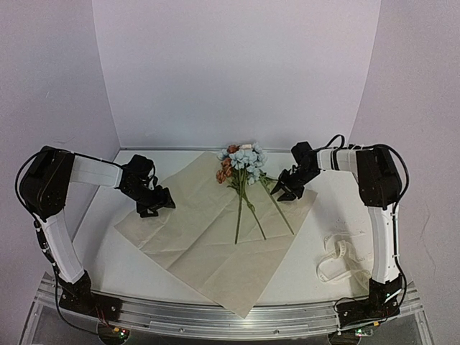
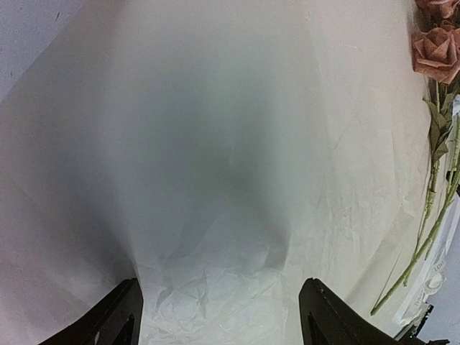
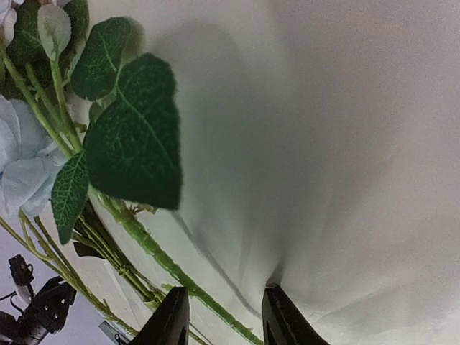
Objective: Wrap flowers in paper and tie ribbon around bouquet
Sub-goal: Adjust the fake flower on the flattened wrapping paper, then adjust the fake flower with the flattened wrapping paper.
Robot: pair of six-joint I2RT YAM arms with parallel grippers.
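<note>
Wide apart, the left gripper's (image 2: 221, 285) fingers (image 2: 118, 321) have their tips down on the left corner of the paper (image 2: 215, 129). The sheet is crumpled in the gap between them and nothing is clamped. Across the sheet, the right gripper's (image 3: 226, 291) fingers (image 3: 284, 323) stand only a little apart at the paper's right edge. One tip presses the sheet so that creases fan out from it. A thin green stem crosses the gap but is not pinched.

That stem belongs to the flowers (image 1: 243, 159), which lie on the far middle of the paper. Their pale blue and pink blooms are at its far corner, and the stems spread toward the near side. The pale beige paper lies open and flat on the white table (image 1: 100, 244), turned like a diamond, with one corner reaching the near edge. The ribbon (image 1: 334, 262) lies in a loose heap on the bare table, off the paper and close beside the right arm.
</note>
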